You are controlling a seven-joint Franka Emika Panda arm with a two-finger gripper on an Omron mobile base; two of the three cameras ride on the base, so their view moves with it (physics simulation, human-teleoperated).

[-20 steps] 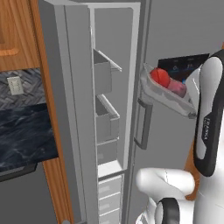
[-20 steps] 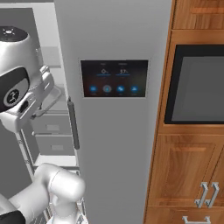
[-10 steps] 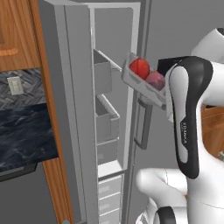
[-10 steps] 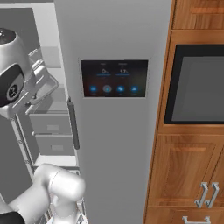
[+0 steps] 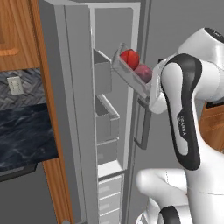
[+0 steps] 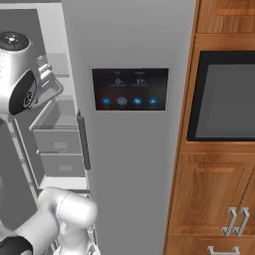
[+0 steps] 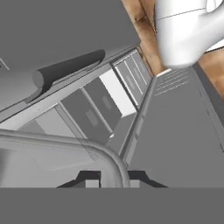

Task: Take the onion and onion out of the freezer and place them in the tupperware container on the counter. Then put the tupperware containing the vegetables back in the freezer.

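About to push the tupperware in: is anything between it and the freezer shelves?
Nothing visible blocks it. The tupperware container, holding both onions, hangs tilted at the open freezer, beside the upper door bin; the shelves past it look open.

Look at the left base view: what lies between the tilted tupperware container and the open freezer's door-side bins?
Nothing: in the left base view the tupperware container, holding both onions, hangs just short of the freezer bin, with bare air between.

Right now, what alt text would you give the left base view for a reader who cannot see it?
A white robot arm lifts a tilted, pale grey-white plastic tray holding a bright red-orange onion and a dull maroon-purple onion before the open grey steel freezer. A dark marbled stone counter lies to the left.
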